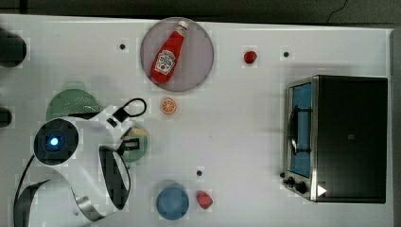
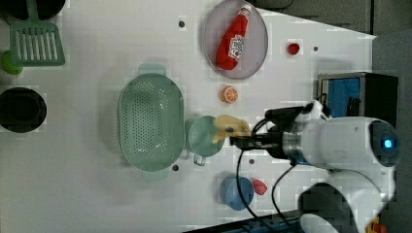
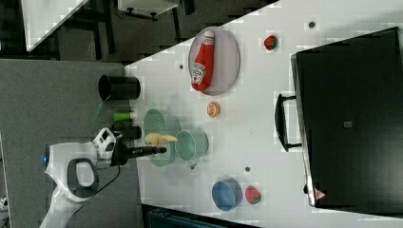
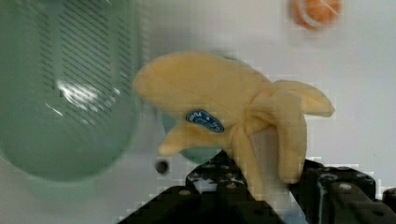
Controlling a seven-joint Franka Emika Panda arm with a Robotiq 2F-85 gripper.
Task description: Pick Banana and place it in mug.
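Note:
The banana (image 2: 227, 127), a pale yellow soft toy with its peel flaps open, hangs in the air just over the mint-green mug (image 2: 203, 138). My gripper (image 2: 241, 141) is shut on its peel end. In the wrist view the banana (image 4: 224, 105) spreads out above the black fingers (image 4: 219, 186), and a sliver of the mug (image 4: 198, 154) shows behind it. In the right view the banana (image 3: 160, 138) sits beside the mug (image 3: 191, 145), at the tip of the gripper (image 3: 159, 150). In the top view the arm covers part of the mug (image 1: 141, 146).
A green perforated basket (image 2: 150, 121) sits just beside the mug. An orange slice (image 2: 230, 94), a grey plate (image 2: 257, 63) with a ketchup bottle (image 2: 233, 41), a blue cup (image 2: 236, 192), a red toy fruit (image 2: 259, 186) and a toaster oven (image 1: 350, 137) stand around.

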